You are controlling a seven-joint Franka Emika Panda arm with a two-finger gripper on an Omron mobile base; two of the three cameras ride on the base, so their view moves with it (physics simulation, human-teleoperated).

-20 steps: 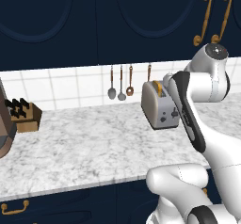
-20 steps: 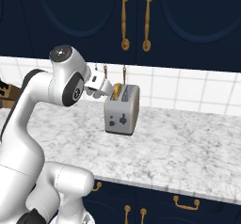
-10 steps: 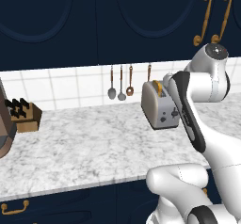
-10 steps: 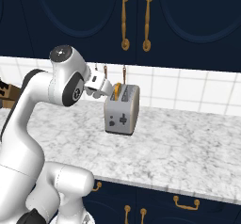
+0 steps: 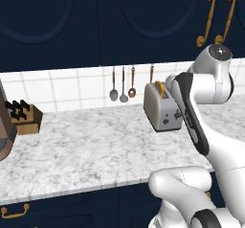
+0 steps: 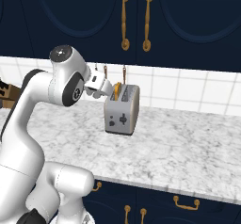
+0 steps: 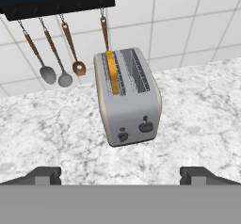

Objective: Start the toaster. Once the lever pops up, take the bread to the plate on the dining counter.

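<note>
Boxy silver-grey metal toaster (image 7: 128,98) upright on white-grey marbled counter (image 7: 56,129), long axis 12-to-6 in hand view, knob end at 6, orange-tan bread slice (image 7: 112,71) in left slot. Jaws wide, empty. White tile backsplash (image 7: 179,25), navy cabinets (image 6: 188,25).

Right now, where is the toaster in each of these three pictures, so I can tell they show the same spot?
Left base view: the toaster stands right of centre on the marble counter, beside the arm.
Right base view: the toaster sits near the middle, just right of the arm.
Hand view: the toaster is in the centre, seen from above, bread in its left slot.
Shared landmark: the hanging utensils on the tiled wall behind it.
</note>
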